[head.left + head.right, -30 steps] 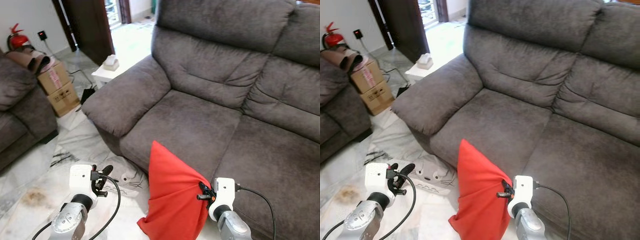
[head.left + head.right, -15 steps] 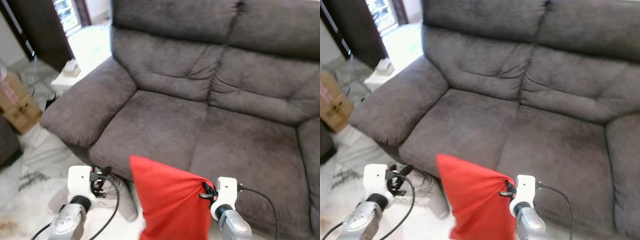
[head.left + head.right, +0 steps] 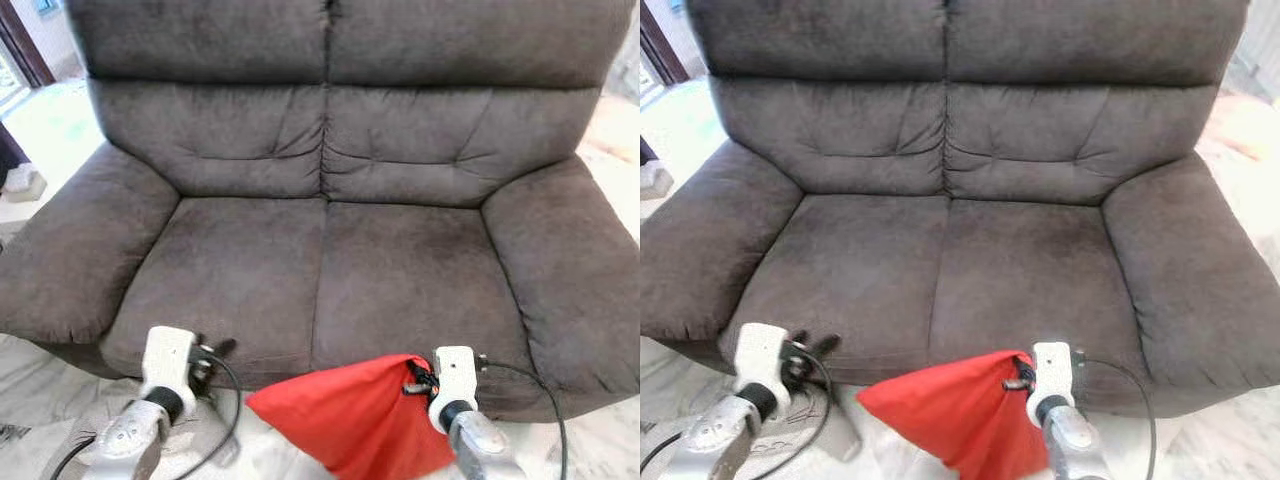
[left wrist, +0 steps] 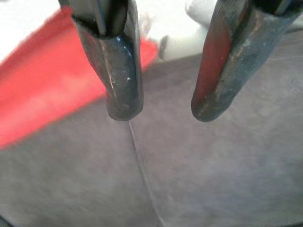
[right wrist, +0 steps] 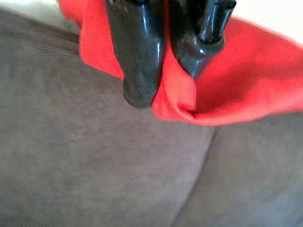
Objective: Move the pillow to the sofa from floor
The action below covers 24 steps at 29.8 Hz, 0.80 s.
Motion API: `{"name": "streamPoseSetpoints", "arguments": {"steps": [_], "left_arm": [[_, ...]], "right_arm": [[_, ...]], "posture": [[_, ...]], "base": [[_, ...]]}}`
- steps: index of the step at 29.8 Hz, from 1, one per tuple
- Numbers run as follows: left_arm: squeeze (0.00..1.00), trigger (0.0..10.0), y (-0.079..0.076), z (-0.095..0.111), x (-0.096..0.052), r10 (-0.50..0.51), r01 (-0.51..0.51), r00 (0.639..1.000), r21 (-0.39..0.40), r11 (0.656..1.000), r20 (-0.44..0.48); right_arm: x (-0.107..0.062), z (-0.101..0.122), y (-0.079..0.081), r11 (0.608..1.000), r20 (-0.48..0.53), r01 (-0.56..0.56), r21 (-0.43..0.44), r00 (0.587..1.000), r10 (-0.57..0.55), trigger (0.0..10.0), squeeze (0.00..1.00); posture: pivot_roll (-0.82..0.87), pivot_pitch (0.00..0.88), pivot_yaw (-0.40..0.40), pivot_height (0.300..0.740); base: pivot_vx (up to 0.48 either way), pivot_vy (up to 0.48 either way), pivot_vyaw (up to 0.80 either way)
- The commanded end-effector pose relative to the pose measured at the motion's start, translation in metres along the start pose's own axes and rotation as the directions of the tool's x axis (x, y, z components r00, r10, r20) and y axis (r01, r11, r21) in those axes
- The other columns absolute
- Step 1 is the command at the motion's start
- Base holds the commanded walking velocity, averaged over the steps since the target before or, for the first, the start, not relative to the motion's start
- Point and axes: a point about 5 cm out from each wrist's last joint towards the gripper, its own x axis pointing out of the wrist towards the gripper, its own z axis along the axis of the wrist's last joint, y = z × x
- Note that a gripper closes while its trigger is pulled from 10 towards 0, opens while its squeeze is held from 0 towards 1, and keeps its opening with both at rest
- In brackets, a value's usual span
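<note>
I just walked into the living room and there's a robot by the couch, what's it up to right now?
The robot stands facing a grey sofa and holds a red pillow by one corner in its right gripper, fingers shut on the fabric. The pillow hangs at the front edge of the seat, not yet laid on it. The left gripper is open and holds nothing, near the seat's front.

Red pillow (image 3: 352,420), limp, hanging by one corner, before grey sofa (image 3: 330,230) front edge
</note>
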Motion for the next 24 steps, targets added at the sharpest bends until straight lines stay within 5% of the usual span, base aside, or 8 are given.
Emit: {"name": "streamPoseSetpoints", "arguments": {"steps": [1,5,8,16,17,19,24], "left_arm": [[0.0,10.0,0.005,-0.002,-0.006,-0.05,0.052,0.998,0.046,0.998,-0.043],[0.0,10.0,0.003,0.002,-0.007,-0.208,0.223,0.971,0.134,0.965,-0.117],[0.0,10.0,-0.01,0.012,-0.004,-0.376,0.408,0.912,0.254,0.877,-0.164],[0.0,10.0,-0.019,0.024,0.011,-0.522,0.55,0.835,0.288,0.784,-0.176],[0.0,10.0,-0.021,0.022,0.011,-0.551,0.59,0.807,0.319,0.742,-0.213],[0.0,10.0,-0.023,0.022,0.012,-0.571,0.618,0.786,0.333,0.713,-0.237],[0.0,10.0,-0.022,0.019,0.014,-0.586,0.656,0.755,0.356,0.666,-0.294]], "right_arm": [[0.006,0.014,0.011,0.993,0.038,-0.095,-0.067,0.994,0.098,10.0,0.0],[0.004,0.012,0.016,0.955,-0.02,-0.251,-0.157,0.968,0.251,10.0,0.0],[0.001,0.011,0.025,0.881,-0.081,-0.41,-0.235,0.912,0.402,10.0,0.0],[-0.002,0.012,0.037,0.782,-0.148,-0.559,-0.276,0.829,0.54,10.0,0.0],[-0.003,0.011,0.039,0.756,-0.177,-0.582,-0.299,0.812,0.556,10.0,0.0],[-0.004,0.011,0.039,0.733,-0.193,-0.604,-0.313,0.796,0.573,10.0,0.0],[-0.005,0.015,0.039,0.712,-0.202,-0.622,-0.326,0.781,0.59,10.0,0.0]], "posture": [[0.08,0.138,0.064,0.74],[0.08,0.136,0.063,0.74],[0.08,0.132,0.07,0.74],[0.07,0.127,0.075,0.74],[0.07,0.127,0.075,0.74],[0.07,0.128,0.076,0.74],[0.07,0.126,0.078,0.74]], "base": [[0.0,0.0,0.0],[0.0,0.0,0.0],[0.0,0.0,0.0],[0.0,0.0,0.0],[0.0,0.0,0.0],[0.0,0.0,0.0],[0.0,0.0,0.0]]}}
